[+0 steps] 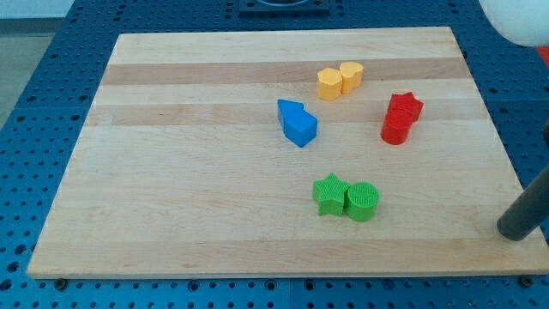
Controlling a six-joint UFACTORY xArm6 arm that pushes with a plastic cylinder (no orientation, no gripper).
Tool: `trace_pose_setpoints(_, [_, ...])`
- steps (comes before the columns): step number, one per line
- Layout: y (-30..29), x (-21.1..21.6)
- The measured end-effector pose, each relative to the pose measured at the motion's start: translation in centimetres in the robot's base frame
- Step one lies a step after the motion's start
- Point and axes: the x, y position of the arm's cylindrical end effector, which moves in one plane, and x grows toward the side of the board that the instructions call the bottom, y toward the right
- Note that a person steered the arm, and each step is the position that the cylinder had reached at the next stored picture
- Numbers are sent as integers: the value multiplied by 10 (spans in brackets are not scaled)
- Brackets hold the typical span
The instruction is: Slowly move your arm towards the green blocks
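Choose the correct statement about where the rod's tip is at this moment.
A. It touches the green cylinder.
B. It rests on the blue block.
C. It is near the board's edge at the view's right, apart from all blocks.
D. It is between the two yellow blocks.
C: my tip sits at the view's lower right by the board edge, well apart from the green cylinder and green star, its nearest blocks.

Two green blocks, yellow, red, perhaps blue.

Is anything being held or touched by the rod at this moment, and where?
Nothing is held. My tip sits alone at the view's right edge, apart from the green star and green cylinder.
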Motion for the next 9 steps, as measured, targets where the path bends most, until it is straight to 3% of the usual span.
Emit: trace_pose_setpoints(9, [-12, 0])
